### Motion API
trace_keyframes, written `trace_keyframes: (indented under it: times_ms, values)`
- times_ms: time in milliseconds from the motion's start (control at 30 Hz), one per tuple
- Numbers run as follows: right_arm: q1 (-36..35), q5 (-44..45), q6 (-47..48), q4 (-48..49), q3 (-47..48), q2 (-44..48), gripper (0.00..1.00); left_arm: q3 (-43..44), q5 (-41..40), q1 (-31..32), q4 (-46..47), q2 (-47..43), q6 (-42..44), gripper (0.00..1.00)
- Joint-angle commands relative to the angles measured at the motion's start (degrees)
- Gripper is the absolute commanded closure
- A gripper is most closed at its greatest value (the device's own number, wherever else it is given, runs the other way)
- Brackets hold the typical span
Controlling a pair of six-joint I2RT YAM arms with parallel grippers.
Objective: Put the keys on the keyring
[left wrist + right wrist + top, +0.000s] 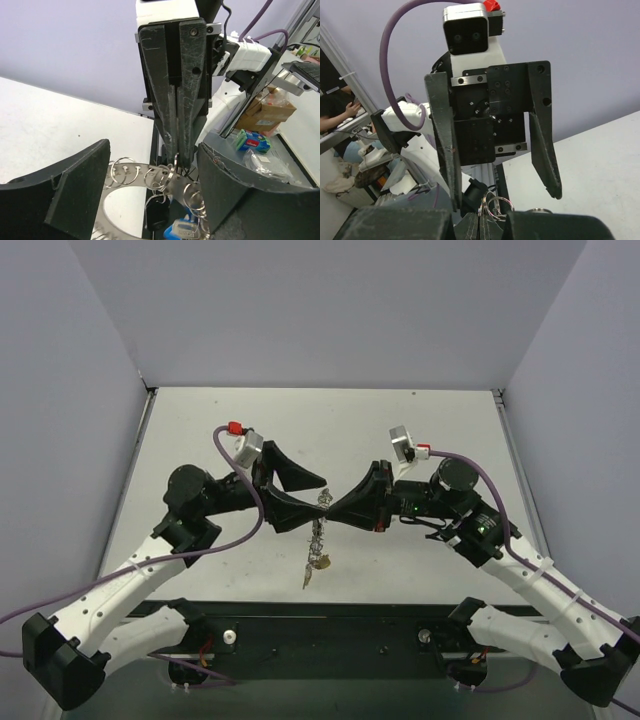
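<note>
Right claw [176, 159] clamps the keyring [169, 186]; left claw [506, 199] gapes around it; keys [318, 562] dangle, indistinct, near the table's [200, 430] front edge.

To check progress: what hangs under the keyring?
Under the keyring, which the right gripper pinches with shut jaws, dangles a bunch of keys, including a blue key. They overlap and the picture's edge cuts them, so their number is hidden.
</note>
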State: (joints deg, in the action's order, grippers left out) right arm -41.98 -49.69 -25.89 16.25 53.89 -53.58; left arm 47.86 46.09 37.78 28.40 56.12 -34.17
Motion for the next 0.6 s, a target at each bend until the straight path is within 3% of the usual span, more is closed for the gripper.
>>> trace_keyframes:
  times_ms: [0, 233, 567]
  values:
    - [0.2, 1.4, 0.6, 5.2, 0.6, 1.2, 1.0, 2.5, -4.0, -0.4, -0.7, -3.7, 1.7, 0.19]
    - [0.3, 2.2, 2.2, 4.2, 0.3, 2.3, 1.0, 3.2, -3.0, -2.3, -5.8, -6.1, 4.3, 0.17]
    - [0.7, 0.3, 4.7, 3.8, -0.1, 3.1, 1.0, 6.1, 0.6, -2.4, -14.3, -6.2, 9.0, 0.23]
